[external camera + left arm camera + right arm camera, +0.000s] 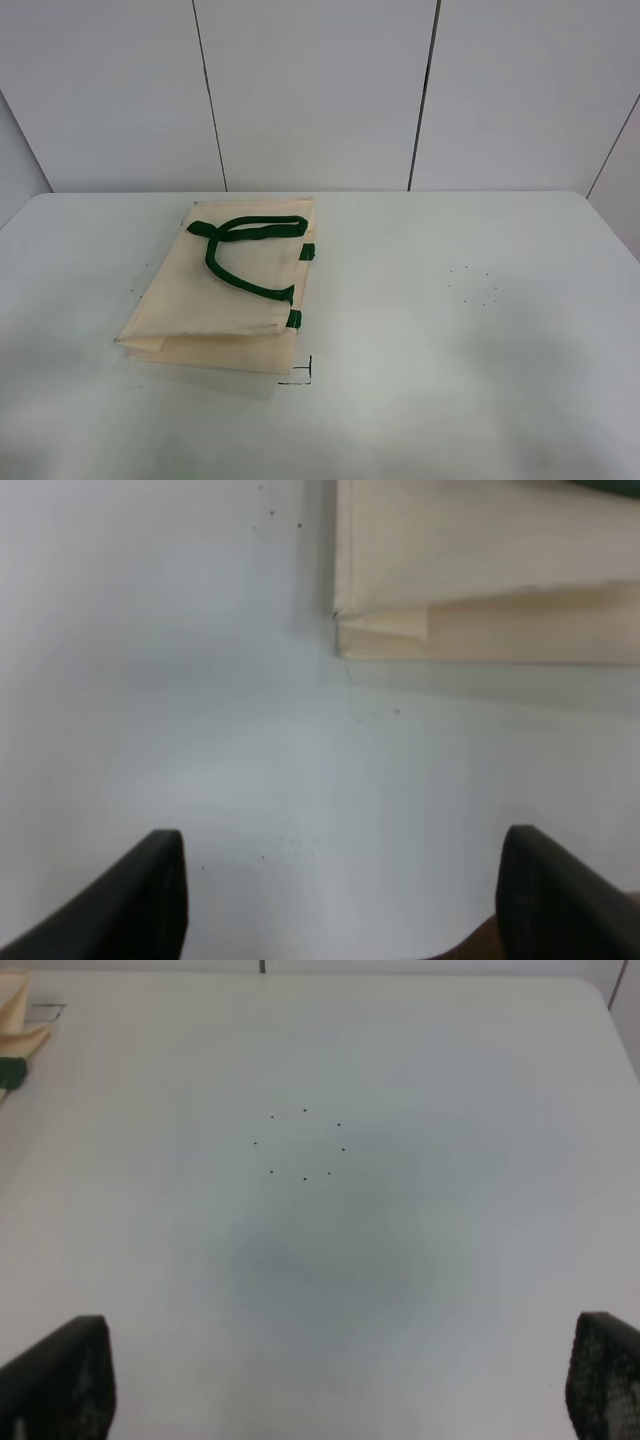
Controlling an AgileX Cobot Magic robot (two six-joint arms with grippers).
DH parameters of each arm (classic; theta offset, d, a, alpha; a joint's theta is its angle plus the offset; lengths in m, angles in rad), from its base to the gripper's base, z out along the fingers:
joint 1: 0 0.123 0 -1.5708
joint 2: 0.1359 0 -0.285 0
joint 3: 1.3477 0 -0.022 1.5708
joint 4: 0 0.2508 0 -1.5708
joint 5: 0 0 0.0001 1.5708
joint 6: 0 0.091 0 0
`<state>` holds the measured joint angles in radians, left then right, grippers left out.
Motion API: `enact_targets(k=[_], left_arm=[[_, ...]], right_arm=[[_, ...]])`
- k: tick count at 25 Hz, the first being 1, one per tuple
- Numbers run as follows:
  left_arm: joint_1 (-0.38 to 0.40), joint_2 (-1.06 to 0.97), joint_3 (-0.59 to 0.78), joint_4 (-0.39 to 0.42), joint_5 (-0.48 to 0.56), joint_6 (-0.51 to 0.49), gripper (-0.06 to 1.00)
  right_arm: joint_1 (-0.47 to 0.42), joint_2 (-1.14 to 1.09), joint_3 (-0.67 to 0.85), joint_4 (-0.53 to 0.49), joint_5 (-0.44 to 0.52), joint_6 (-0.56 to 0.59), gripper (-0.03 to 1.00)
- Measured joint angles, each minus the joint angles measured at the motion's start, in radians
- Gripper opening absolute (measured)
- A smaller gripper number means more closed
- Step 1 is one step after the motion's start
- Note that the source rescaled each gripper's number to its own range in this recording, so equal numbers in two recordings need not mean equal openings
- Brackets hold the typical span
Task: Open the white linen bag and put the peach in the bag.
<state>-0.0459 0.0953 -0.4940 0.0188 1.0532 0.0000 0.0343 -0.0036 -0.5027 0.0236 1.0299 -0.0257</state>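
Observation:
The white linen bag lies flat and folded on the left half of the table, its dark green strap handles looped on top and small green tabs on its right edge. A corner of the bag shows in the left wrist view, and a sliver in the right wrist view. The peach is out of view. My left gripper is open and empty over bare table near the bag's corner. My right gripper is open and empty over bare table. Neither gripper shows in the exterior high view.
The white table has a ring of small dark dots right of centre, also in the right wrist view. A small black corner mark sits by the bag's front edge. A white panelled wall stands behind.

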Motion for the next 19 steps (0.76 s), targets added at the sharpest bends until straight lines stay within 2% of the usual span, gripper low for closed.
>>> enact_targets(k=[5, 19], left_arm=[[0.000, -0.096, 0.000, 0.001, 0.000, 0.000, 1.00], [0.001, -0.100, 0.000, 0.005, 0.000, 0.000, 1.00]], right_arm=[[0.000, 0.000, 0.000, 0.000, 0.000, 0.000, 1.00], [0.000, 0.000, 0.000, 0.000, 0.000, 0.000, 1.00]])
